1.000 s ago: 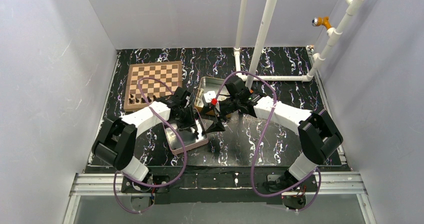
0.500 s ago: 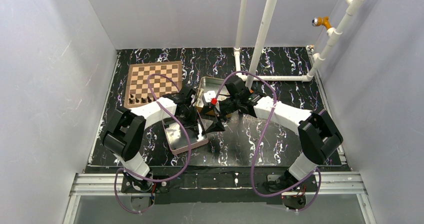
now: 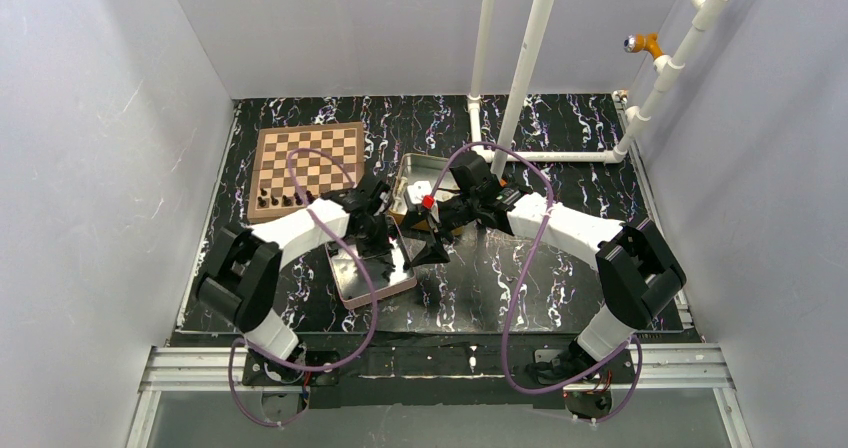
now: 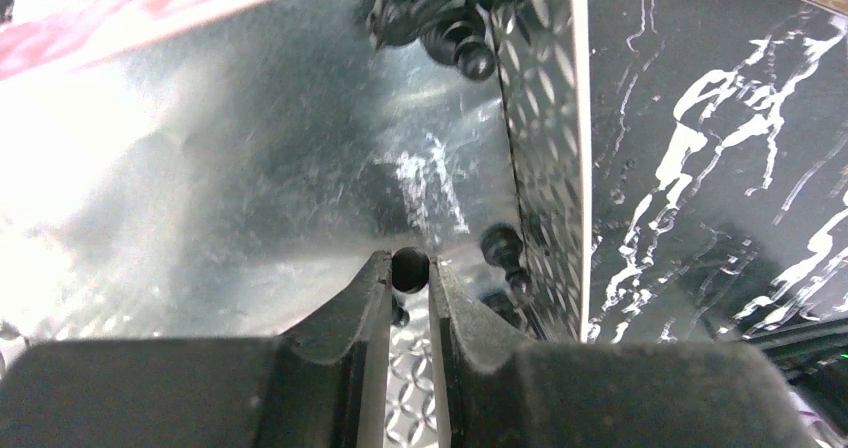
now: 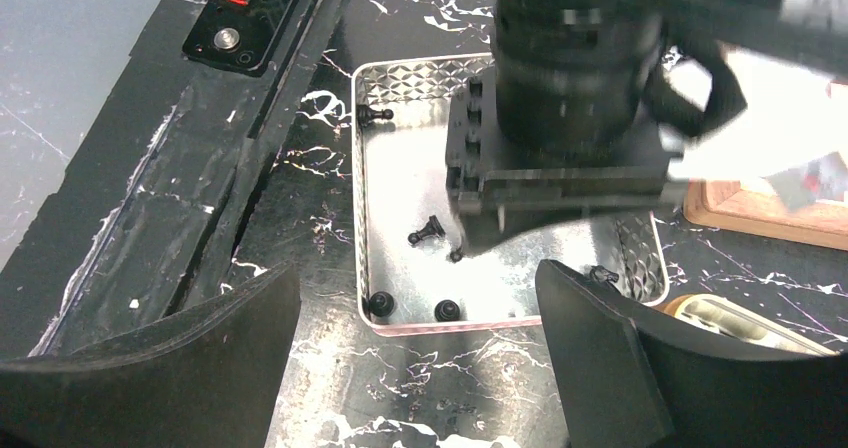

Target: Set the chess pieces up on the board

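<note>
The board (image 3: pixel 305 163) lies at the back left with several black chess pieces (image 3: pixel 280 200) along its near edge. My left gripper (image 3: pixel 378 250) reaches down into a shallow metal tin (image 3: pixel 350 290). In the left wrist view it (image 4: pixel 410 273) is shut on the round head of a black chess piece (image 4: pixel 410 267). More pieces lie in the tin (image 4: pixel 503 247) (image 4: pixel 468 50). The right wrist view shows loose pieces (image 5: pixel 427 230) (image 5: pixel 381 303) (image 5: pixel 446 311) and the left gripper (image 5: pixel 458 253) among them. My right gripper (image 5: pixel 400 368) is wide open and empty above the tin's edge (image 3: pixel 432 250).
A second metal tin (image 3: pixel 418 168) stands behind the first, right of the board. White pipes (image 3: pixel 520 68) rise at the back and run along the right side. The board's wooden corner (image 5: pixel 760 213) shows beyond the tin.
My left arm has swung its elbow and its gripper has closed. The right arm has not moved.
</note>
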{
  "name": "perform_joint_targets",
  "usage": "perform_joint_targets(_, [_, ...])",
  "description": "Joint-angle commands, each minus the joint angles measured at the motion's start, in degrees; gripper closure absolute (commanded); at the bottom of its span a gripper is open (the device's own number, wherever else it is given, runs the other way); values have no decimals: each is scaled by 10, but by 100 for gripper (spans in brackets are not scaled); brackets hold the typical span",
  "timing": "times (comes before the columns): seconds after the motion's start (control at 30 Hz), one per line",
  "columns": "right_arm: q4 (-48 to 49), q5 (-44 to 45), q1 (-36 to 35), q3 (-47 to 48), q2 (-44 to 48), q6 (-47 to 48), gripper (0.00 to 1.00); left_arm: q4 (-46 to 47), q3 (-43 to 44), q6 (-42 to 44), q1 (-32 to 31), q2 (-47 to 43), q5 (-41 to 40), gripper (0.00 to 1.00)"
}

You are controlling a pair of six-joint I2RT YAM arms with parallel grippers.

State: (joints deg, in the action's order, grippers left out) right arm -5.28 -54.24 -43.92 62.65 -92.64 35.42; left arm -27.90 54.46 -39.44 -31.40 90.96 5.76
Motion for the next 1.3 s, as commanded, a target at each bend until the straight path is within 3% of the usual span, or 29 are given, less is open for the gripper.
perform_joint_targets(0.0, [46,-18,-12,-8,3,-23,6,50,-70,-94,47,-107,25,100])
perform_joint_targets(0.23, [159,25,-30,-19,-11,-40,9,132,-165,-186,106,-210,132,100])
perform_joint_targets(0.47, [229,93,-47,-17,-29,-55,23,195,-215,-253,143,-272,203,100])
perform_joint_targets(0.73, [217,104,-48,-24,-29,-86,46,244,-259,-298,163,-324,224,100])
perform_joint_targets(1.27, [234,137,-51,-36,-36,-118,56,304,-287,-316,164,-363,240,100])
